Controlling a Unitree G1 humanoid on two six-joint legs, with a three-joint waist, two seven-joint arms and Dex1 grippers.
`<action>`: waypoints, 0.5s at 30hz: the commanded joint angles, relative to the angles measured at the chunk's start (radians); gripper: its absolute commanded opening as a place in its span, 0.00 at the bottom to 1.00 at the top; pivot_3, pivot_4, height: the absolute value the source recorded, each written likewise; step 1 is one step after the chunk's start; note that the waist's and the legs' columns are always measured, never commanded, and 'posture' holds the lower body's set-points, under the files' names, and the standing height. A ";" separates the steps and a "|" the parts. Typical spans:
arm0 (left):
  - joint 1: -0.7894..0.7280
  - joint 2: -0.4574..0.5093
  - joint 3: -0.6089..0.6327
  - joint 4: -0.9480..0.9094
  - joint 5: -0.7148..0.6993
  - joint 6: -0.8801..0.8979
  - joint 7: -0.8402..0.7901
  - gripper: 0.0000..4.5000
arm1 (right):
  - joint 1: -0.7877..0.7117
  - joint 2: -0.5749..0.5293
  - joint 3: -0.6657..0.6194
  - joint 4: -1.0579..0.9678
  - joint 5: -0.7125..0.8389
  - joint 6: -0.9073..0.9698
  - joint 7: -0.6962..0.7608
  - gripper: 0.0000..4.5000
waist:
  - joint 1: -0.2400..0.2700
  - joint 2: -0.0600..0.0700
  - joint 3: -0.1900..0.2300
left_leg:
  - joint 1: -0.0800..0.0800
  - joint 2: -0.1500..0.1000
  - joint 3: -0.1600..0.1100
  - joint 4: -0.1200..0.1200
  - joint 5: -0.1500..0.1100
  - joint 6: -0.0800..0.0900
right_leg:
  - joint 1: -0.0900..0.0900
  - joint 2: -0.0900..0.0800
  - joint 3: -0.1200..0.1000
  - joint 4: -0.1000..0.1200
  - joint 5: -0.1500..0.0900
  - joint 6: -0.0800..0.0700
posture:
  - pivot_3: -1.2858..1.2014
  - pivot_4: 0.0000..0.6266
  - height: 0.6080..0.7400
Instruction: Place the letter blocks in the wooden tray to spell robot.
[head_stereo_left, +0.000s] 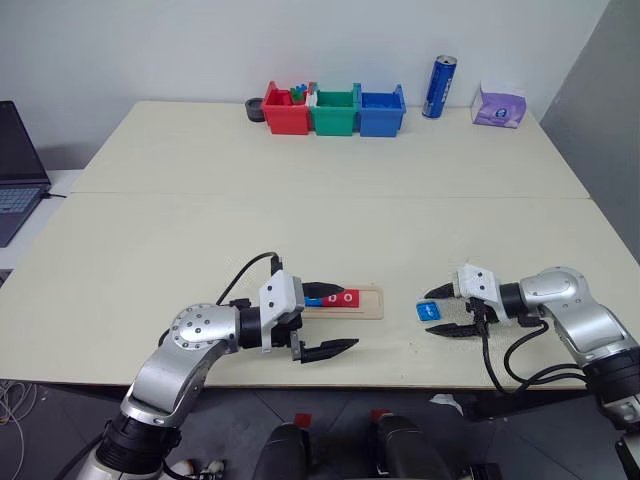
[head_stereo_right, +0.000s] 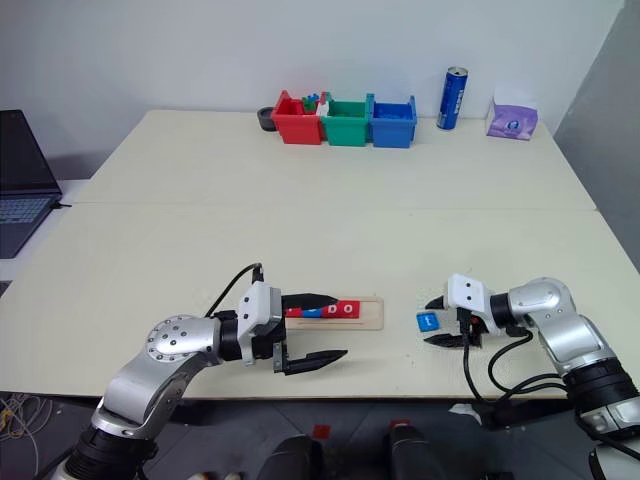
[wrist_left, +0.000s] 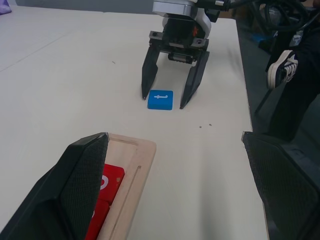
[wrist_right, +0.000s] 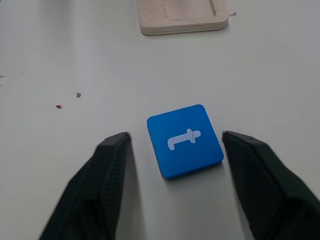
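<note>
I am straddling the blue t block (wrist_right: 185, 141) with the right end effector (wrist_right: 176, 145) — fingers apart, nothing gripped; wooden tray (head_stereo_left: 368, 303) is holding the others, end slot waiting — left end effector (head_stereo_left: 335, 319) open, empty.

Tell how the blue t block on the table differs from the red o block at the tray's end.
The blue t block lies loose on the table; the red o block sits in the wooden tray. The t block lies between the right gripper fingers, untouched; the o block sits beside other blocks. Both are flat squares with white letters.
</note>
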 joint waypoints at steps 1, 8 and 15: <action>-0.003 0.013 0.022 -0.008 -0.010 -0.020 -0.009 1.00 | -0.001 -0.001 -0.021 -0.010 -0.005 0.009 -0.002 0.41 | 0.000 0.000 0.000 | 0.000 0.000 0.000 0.000 0.000 0.000 | 0.000 0.000 0.000 0.000 0.000 0.000 | 0.52 0.24 1.00; -0.009 0.055 0.081 0.001 -0.042 -0.011 -0.024 1.00 | -0.036 0.006 -0.028 -0.086 0.003 0.040 -0.012 0.32 | -0.002 0.000 0.000 | 0.000 0.000 0.000 0.000 0.000 0.000 | 0.000 0.000 0.000 0.000 0.000 0.000 | 0.52 0.24 1.00; 0.035 0.197 0.231 0.064 -0.094 -0.011 -0.111 1.00 | -0.128 0.089 0.009 -0.217 0.019 0.169 -0.028 0.32 | -0.008 0.001 0.001 | 0.001 0.002 -0.001 -0.001 0.000 0.000 | -0.001 0.002 -0.001 0.001 0.000 -0.001 | 0.52 0.24 1.00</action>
